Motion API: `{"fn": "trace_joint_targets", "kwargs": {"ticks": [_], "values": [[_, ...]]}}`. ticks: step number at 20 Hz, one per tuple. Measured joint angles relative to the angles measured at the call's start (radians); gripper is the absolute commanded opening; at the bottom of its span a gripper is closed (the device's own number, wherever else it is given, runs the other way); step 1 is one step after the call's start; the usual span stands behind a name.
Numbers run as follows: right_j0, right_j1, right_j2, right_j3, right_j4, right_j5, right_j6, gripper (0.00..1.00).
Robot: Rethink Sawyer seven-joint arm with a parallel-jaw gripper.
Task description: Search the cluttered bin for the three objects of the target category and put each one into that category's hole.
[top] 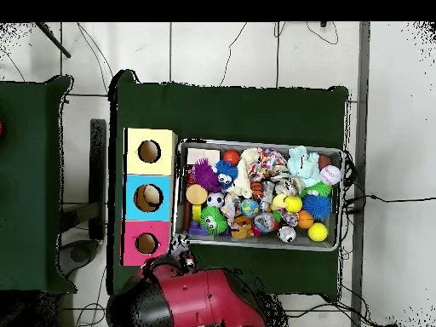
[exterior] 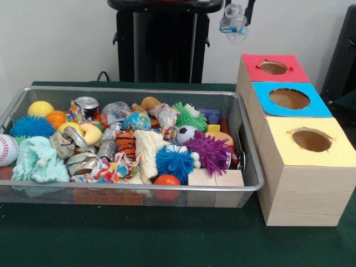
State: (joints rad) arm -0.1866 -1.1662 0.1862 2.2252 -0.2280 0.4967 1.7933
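Observation:
My gripper [exterior: 237, 12] hangs at the top of the front view, shut on a see-through wrinkly plastic bottle [exterior: 233, 26]. It holds the bottle in the air left of the red-topped box [exterior: 253, 69], above the table's far side. In the overhead view the gripper [top: 180, 246] and bottle sit between the wire mesh bin's [top: 255, 142] corner and the red box [top: 130, 254]. In the bin [exterior: 139, 89] another clear crumpled bottle [exterior: 115, 111] lies at the back, and one with a colourful label [exterior: 167, 115] lies near the middle.
Three wooden boxes stand in a row right of the bin, each with a round hole on top: red, blue [exterior: 320, 108] and yellow [exterior: 339, 156]. The bin holds silver cans [exterior: 86, 104], spiky balls [exterior: 209, 151], a baseball [exterior: 6, 149], soft toys and wooden blocks [exterior: 216, 178].

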Motion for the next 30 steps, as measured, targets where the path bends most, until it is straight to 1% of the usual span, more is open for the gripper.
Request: {"fn": "trace_joint_targets", "kwargs": {"ticks": [1,8,10,13,16,19,24,25,30], "values": [[0.031,0.01,-0.018,0.0,0.012,-0.011,0.026,0.0],[0.102,0.054,-0.071,0.0,0.035,-0.061,0.09,0.0],[0.109,0.063,-0.075,0.0,0.04,-0.069,0.095,0.0],[0.11,0.104,-0.075,0.0,0.054,-0.112,0.095,0.0],[0.11,0.129,-0.075,0.0,0.056,-0.138,0.095,0.0],[0.112,0.189,-0.076,0.0,0.056,-0.202,0.095,0.0],[0.123,0.217,-0.09,0.0,0.058,-0.234,0.095,0.0],[0.136,0.225,-0.101,0.0,0.061,-0.243,0.095,0.0],[0.17,0.227,-0.124,-0.007,0.092,-0.252,0.095,0.0]]}}
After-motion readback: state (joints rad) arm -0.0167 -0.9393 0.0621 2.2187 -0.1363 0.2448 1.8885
